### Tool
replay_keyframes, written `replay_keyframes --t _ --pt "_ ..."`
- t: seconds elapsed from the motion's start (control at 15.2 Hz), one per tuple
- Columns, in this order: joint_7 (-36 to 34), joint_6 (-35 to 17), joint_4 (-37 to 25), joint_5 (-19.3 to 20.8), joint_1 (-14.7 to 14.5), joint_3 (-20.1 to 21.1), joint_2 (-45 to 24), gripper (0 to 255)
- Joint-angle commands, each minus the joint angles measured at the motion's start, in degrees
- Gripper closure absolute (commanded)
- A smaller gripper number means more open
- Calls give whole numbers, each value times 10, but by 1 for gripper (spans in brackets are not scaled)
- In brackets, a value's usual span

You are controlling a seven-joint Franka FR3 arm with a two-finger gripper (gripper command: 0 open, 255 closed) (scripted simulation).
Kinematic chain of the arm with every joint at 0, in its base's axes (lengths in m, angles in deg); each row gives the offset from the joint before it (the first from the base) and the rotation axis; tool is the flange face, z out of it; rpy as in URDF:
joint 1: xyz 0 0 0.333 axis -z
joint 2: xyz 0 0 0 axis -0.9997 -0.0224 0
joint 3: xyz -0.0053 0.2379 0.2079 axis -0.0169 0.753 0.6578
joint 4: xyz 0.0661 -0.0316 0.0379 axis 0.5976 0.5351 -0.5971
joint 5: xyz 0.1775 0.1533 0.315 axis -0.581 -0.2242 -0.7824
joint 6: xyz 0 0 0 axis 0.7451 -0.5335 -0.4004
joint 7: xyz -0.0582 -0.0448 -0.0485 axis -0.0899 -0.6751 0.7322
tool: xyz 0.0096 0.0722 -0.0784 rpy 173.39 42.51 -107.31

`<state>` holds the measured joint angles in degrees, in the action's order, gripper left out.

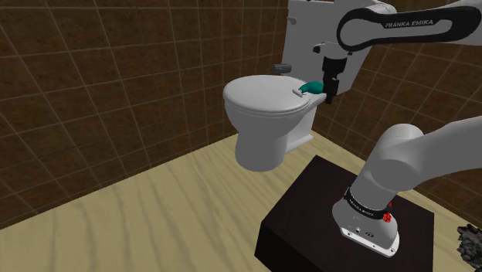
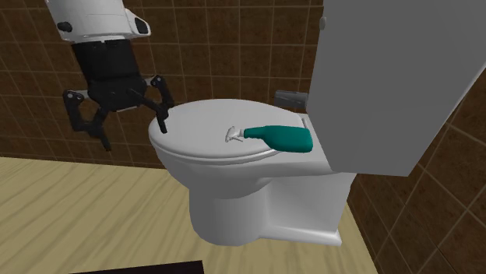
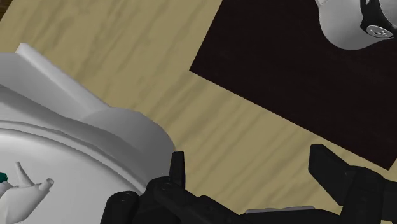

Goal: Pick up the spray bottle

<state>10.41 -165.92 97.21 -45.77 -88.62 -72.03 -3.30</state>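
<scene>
Shoulder view: teal spray bottle (image 1: 313, 86) lies on its side at the toilet lid's (image 1: 259, 96) back edge, by the tank (image 1: 309, 31). Second exterior view: my pincer (image 2: 134, 134) hangs wide open, empty, off the lid's side. Wrist view: wood floor (image 3: 127, 70) under my fingers.

I've got the arm (image 1: 409, 154) bent at the elbow, forearm running level up top, wrist turned down. Gripper (image 2: 134, 134) hangs approx. vertical, fingers (image 3: 177, 170) spread wide apart.
</scene>
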Motion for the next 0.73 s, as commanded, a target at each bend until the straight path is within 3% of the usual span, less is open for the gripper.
replay_keyframes --t 0.0,0.33,0.66 --pt "56 -24 -10 22 -4 -36 -15 0" --pt "188 -98 -45 54 -27 -130 -74 0" --pt "328 -172 -103 47 -77 -234 -157 0"
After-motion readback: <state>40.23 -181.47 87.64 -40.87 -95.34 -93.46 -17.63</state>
